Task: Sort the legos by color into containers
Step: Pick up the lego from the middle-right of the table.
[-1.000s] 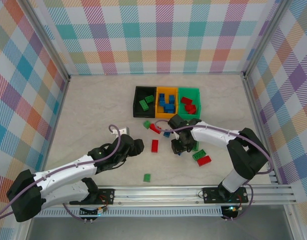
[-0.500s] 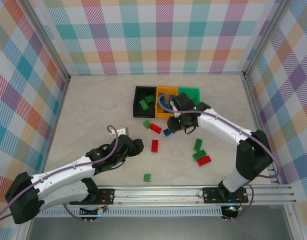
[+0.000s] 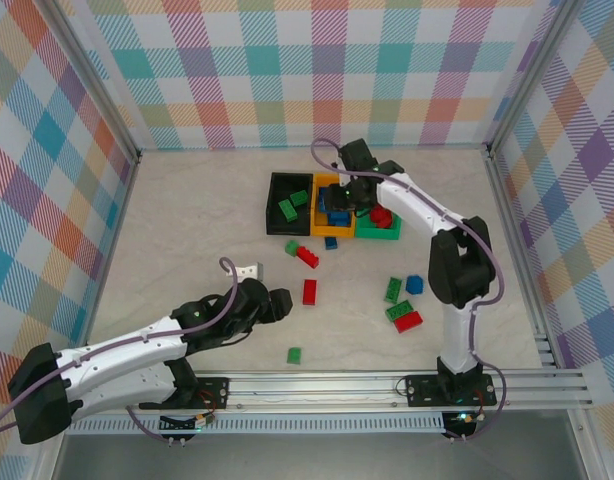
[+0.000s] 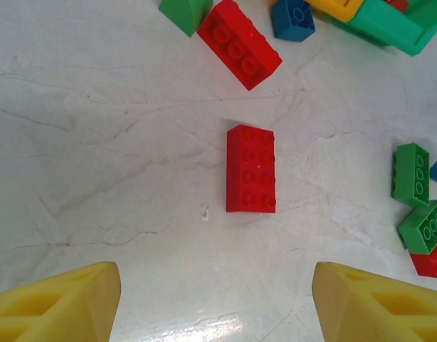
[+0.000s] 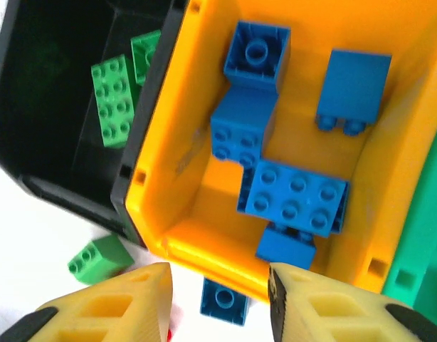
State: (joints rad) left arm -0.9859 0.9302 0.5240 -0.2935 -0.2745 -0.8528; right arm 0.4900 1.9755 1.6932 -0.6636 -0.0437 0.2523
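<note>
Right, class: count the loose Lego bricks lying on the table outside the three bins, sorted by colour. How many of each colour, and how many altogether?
Green Lego bricks: 4
Red Lego bricks: 3
Blue Lego bricks: 2
Total: 9

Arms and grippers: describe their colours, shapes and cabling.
The left arm and right arm: white link shells, black joints and bases, a purple cable looping along each. The left gripper and right gripper: black bodies from above; the wrist views show wedge-shaped yellow fingers with triangular cut-outs.
</note>
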